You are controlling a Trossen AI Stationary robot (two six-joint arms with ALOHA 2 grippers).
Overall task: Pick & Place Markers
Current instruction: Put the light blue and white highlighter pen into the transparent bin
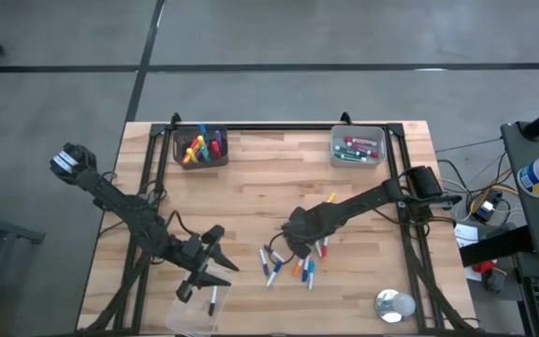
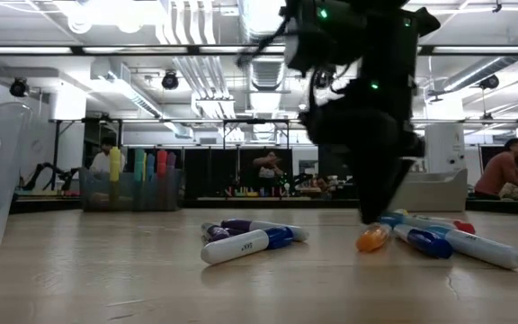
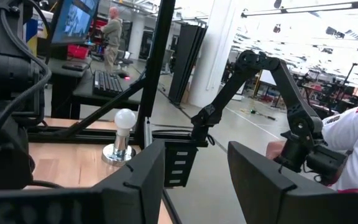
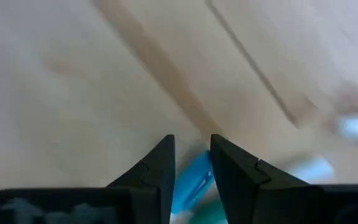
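the left gripper [image 1: 215, 267] hovers with its fingers spread apart and nothing between them, above a clear cup [image 1: 197, 314] at the table's [image 1: 251, 187] near edge; one marker lies in that cup. a bin [image 1: 201, 147] of coloured markers sits at the far left edge. mid-table, the right gripper [image 1: 290, 251] is down among the loose markers [image 1: 288, 267], its fingers [image 4: 157, 168] closing around a blue marker [image 4: 191, 180]. a second bin [image 1: 357, 147] sits far right. no writing is readable.
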